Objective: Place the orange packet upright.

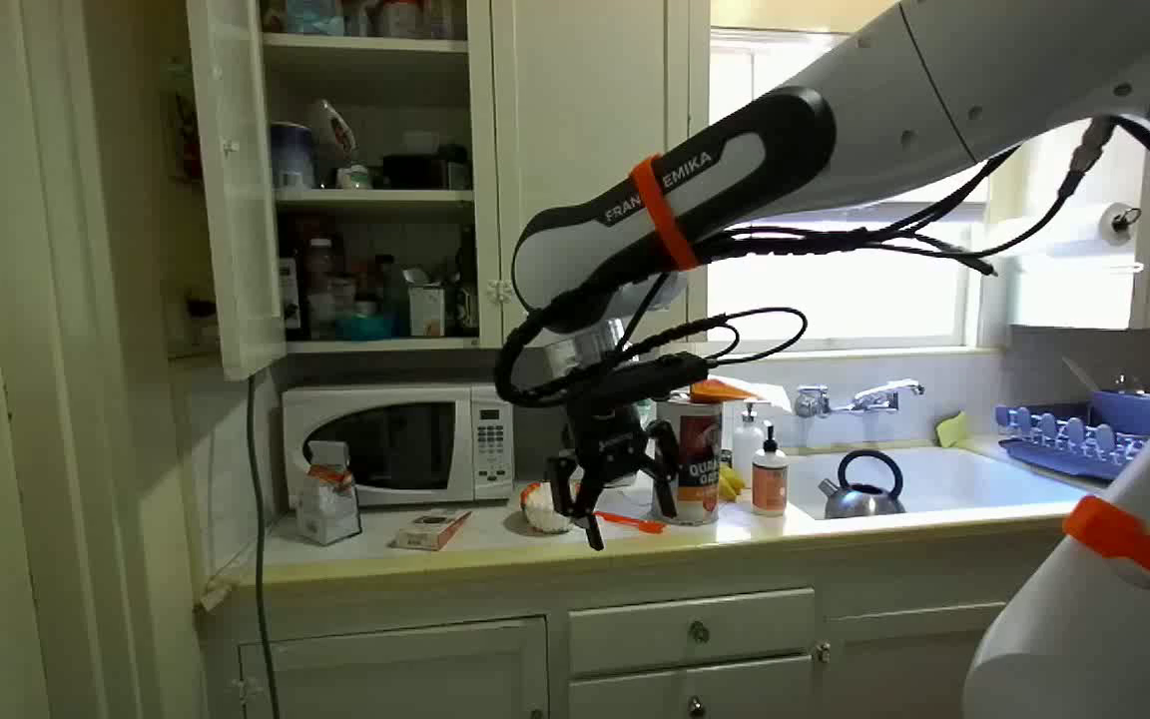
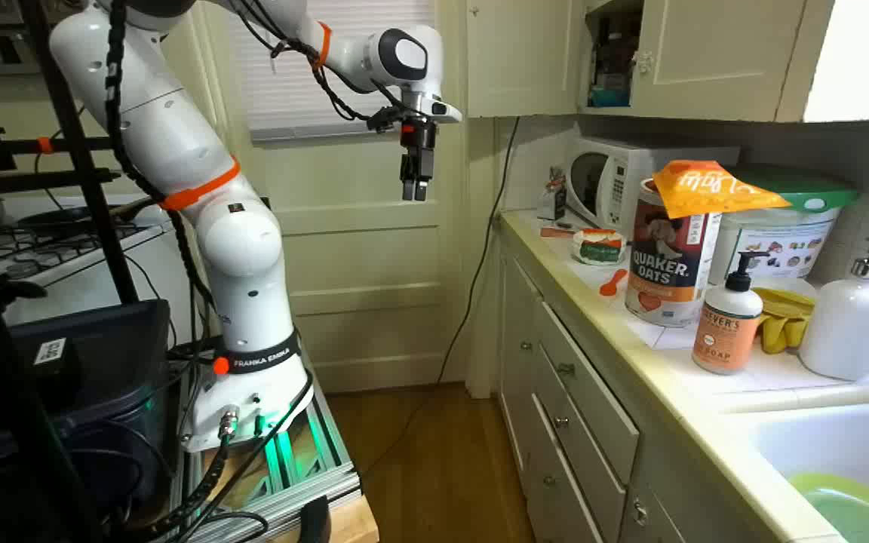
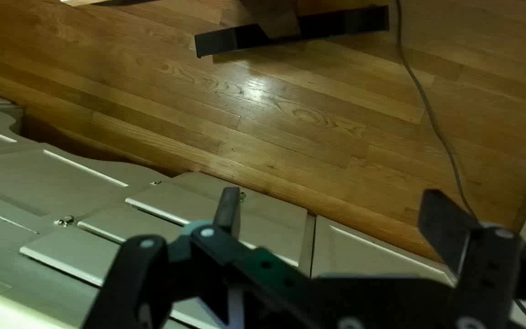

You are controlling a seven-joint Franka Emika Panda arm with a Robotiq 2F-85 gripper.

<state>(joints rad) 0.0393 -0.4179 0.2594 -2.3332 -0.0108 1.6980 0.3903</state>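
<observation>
The orange packet (image 2: 713,188) lies flat across the top of the oats canister (image 2: 664,260) and overhangs its rim, with white lettering on it. It also shows in an exterior view (image 1: 720,390) above the canister (image 1: 697,464), partly behind the arm. My gripper (image 1: 632,524) points down, open and empty, out in front of the counter. In an exterior view the gripper (image 2: 414,194) hangs well apart from the packet. The wrist view shows the two fingers (image 3: 336,217) wide apart over the floor and cabinet fronts. The packet is out of the wrist view.
A soap bottle (image 2: 726,324), a white pump bottle (image 2: 849,324) and a green-lidded bin (image 2: 774,241) stand near the canister. A red spoon (image 2: 612,283) and white tub (image 2: 599,247) lie farther along. A microwave (image 1: 385,439) and open cabinet door (image 1: 236,200) are beyond.
</observation>
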